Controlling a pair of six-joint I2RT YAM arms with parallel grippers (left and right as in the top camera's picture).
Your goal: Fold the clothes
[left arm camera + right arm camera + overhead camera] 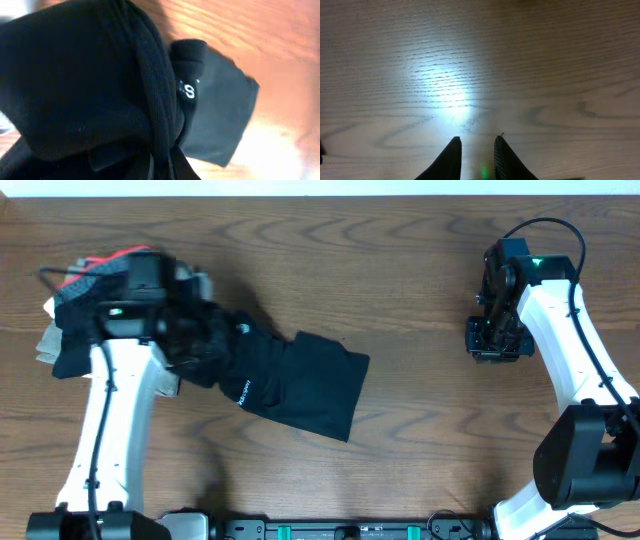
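wooden surface (400, 240), black trousers (310, 385) lying left of centre, partly folded (one end bunched up); left end effector (200, 343) clamped on that bunch, right end effector (476, 140) narrowly parted, empty. more folding to go, i'd say.

The left arm (110, 410) reaches forward, its left gripper (192, 332) closed on the clothes (310, 380); the right gripper (476, 148) points down, jaws narrowly parted, empty.

So the clothes (300, 380) sprawl left of center, bunched up under the left gripper (198, 342), with other garments (70, 295) piled at the left edge. The right gripper (492, 340) hangs over the table (400, 260), way off right.
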